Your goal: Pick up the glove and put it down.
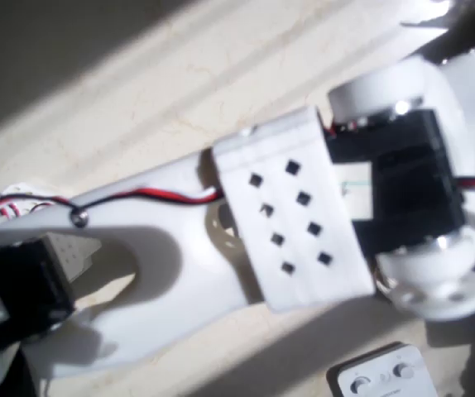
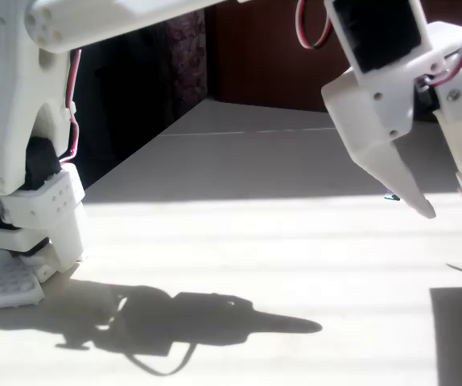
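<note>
In the fixed view the gripper (image 2: pixel 448 203) hangs above the sunlit table (image 2: pixel 239 249) with its two white fingers parted a little and nothing between them; its shadow (image 2: pixel 191 318) lies on the bare surface below; from overhead the white arm (image 1: pixel 287 223) crosses the frame, and a white box with round knobs (image 1: pixel 378 379) sits at the lower edge; where the glove lies I cannot tell from either view; judging from the task, a fabric glove should be light, limp and easily bunched, so a pinch across the palm or cuff seems safer than one on a single floppy finger.
</note>
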